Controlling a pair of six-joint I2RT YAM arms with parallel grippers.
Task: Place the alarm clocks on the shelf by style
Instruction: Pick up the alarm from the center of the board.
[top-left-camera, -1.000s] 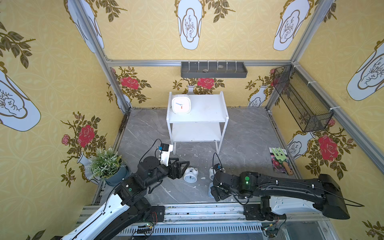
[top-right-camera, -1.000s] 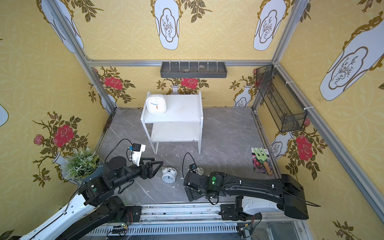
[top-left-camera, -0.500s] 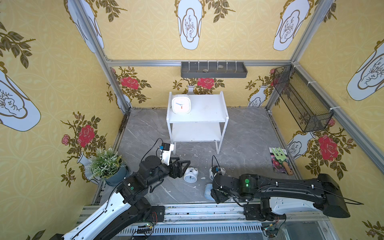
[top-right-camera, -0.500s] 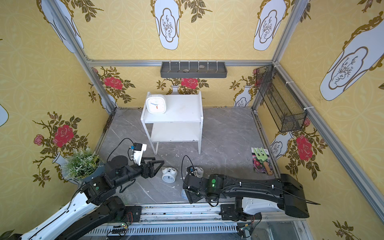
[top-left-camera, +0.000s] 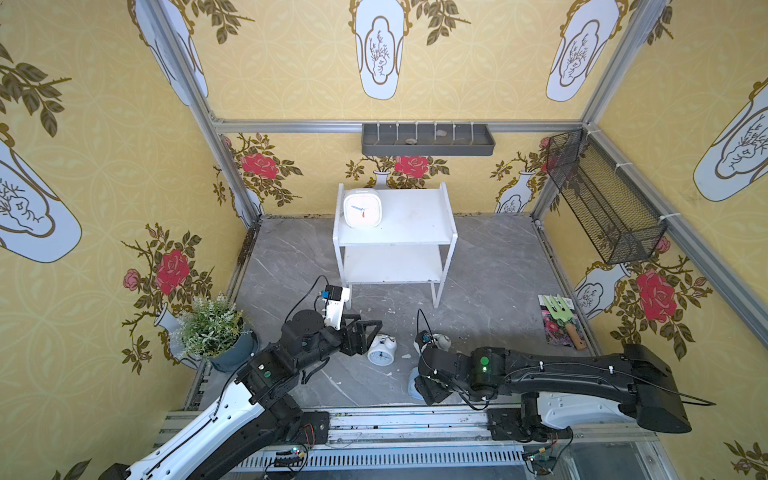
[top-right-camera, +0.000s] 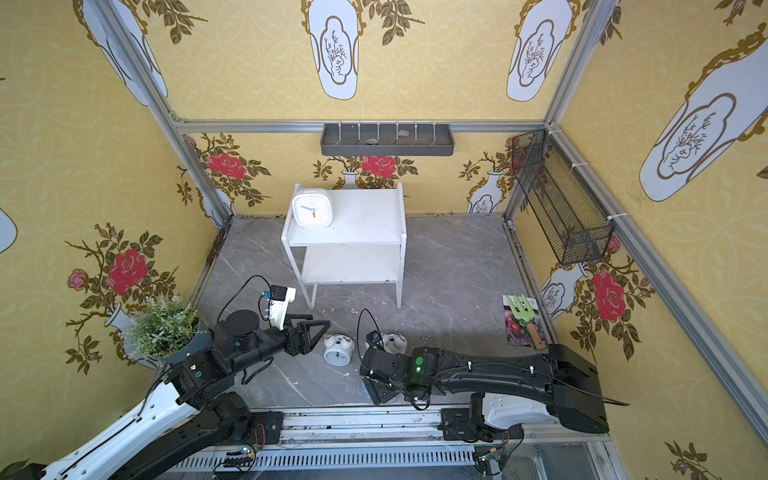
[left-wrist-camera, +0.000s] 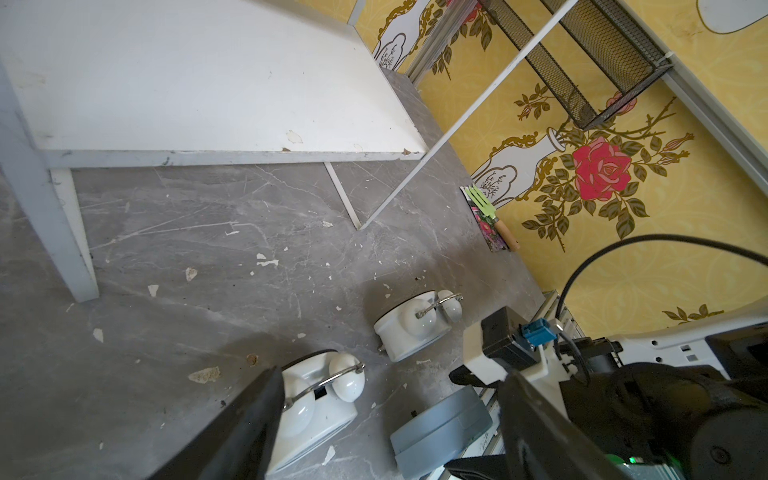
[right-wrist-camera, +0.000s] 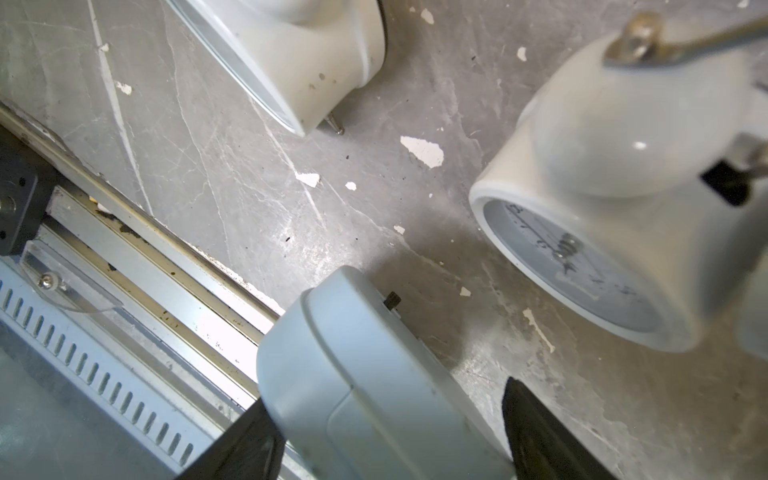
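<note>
Only my right arm (top-left-camera: 561, 374) has moved, mainly to the left. My left gripper (top-left-camera: 371, 336) gapes beside a twin-bell clock (top-left-camera: 379, 352) on the floor (top-left-camera: 498, 270). My right gripper (top-left-camera: 430, 390) straddles the light blue clock (right-wrist-camera: 374, 395), and I cannot tell whether it grips.

No words, brands or numbers can be read anywhere. The square white clock (top-left-camera: 362, 209) on the shelf (top-left-camera: 415, 235) has dial marks too small to read. The round clock (right-wrist-camera: 582, 266) has a blurred dial. The flower packet (top-left-camera: 555, 328), at 3 o'clock on the floor, shows no legible print.
</note>
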